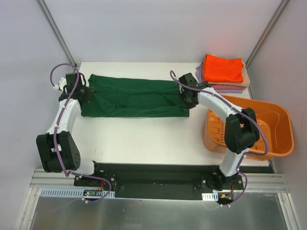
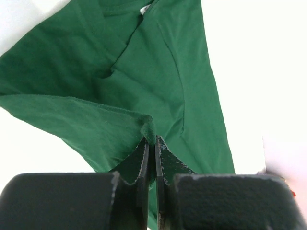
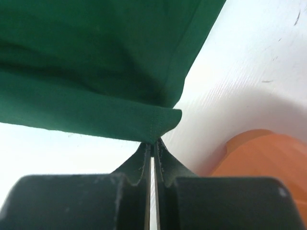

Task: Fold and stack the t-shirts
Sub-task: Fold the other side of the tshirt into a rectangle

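The dark green t-shirt [image 1: 136, 97] lies stretched left to right across the back half of the white table, folded lengthwise. My left gripper [image 1: 86, 95] is shut on its left end; in the left wrist view a bunched fold of green cloth [image 2: 147, 129] sits pinched between the fingertips [image 2: 152, 143]. My right gripper [image 1: 184, 99] is shut on the right end, pinching the hemmed corner [image 3: 160, 125] at its fingertips [image 3: 153, 143]. A stack of folded shirts sits at the back right: bright orange [image 1: 222, 68] on top, tan [image 1: 245, 76] and lavender [image 1: 225, 88] under it.
An orange plastic basket [image 1: 280, 139] stands at the right edge of the table, beside my right arm; its rim shows in the right wrist view [image 3: 264, 158]. The white table [image 1: 144, 139] runs bare in front of the green shirt.
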